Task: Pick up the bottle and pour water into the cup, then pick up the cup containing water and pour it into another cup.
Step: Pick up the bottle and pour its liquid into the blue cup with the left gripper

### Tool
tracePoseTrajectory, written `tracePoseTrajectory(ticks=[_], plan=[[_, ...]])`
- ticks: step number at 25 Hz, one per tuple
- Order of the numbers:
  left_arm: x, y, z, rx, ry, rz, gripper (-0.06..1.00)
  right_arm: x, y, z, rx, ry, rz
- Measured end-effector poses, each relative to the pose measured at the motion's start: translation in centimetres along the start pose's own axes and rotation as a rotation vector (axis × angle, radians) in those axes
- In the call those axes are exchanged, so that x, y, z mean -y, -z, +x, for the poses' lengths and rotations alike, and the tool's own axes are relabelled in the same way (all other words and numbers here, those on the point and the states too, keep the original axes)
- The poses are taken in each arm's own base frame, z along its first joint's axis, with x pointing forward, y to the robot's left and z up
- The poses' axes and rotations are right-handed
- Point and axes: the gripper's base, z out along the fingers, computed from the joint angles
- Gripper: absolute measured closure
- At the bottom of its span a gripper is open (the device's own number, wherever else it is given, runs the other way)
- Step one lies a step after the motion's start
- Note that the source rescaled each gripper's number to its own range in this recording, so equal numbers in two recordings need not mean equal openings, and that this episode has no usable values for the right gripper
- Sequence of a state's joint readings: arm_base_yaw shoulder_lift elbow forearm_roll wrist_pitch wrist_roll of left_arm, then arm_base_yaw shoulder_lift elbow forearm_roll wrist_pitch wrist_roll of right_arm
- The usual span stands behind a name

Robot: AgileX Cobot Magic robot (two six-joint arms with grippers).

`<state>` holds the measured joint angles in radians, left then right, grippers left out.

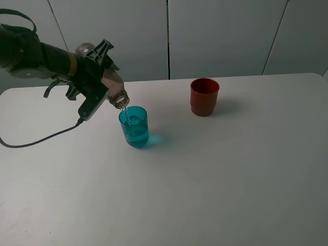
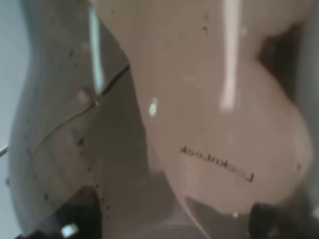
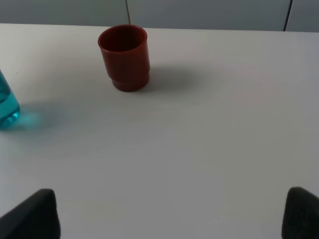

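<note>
My left gripper (image 1: 96,78) is shut on the clear greyish bottle (image 1: 115,88) and holds it tipped down to the right. The bottle's open mouth sits just above the rim of the translucent teal cup (image 1: 135,127), and a thin stream of water runs into it. The teal cup stands upright at the table's centre-left with water in it. The bottle's body (image 2: 199,99) fills the left wrist view. The opaque red cup (image 1: 204,96) stands upright further back and to the right, also in the right wrist view (image 3: 124,57). My right gripper (image 3: 172,214) is open, well above bare table, with only its fingertips (image 3: 35,214) showing.
The white table (image 1: 230,179) carries only the two cups. A black cable (image 1: 41,138) hangs from the left arm across the table's left edge. The teal cup's edge (image 3: 6,107) shows at the side of the right wrist view. Grey wall panels stand behind the table.
</note>
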<state>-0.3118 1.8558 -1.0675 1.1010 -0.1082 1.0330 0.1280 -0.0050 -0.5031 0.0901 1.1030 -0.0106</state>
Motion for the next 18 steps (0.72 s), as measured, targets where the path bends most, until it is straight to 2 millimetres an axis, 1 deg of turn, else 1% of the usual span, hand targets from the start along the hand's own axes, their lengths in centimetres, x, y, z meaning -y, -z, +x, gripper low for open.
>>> tracePoseTrajectory(ticks=[14,18], plan=[[-0.25,0.00,-0.14,0.014,-0.058,-0.028,0.94,0.00,0.00,0.00,0.000,0.000,0.000],[-0.68,0.02,0.04,0.012,-0.052,-0.048,0.94,0.00,0.00,0.00,0.000,0.000,0.000]])
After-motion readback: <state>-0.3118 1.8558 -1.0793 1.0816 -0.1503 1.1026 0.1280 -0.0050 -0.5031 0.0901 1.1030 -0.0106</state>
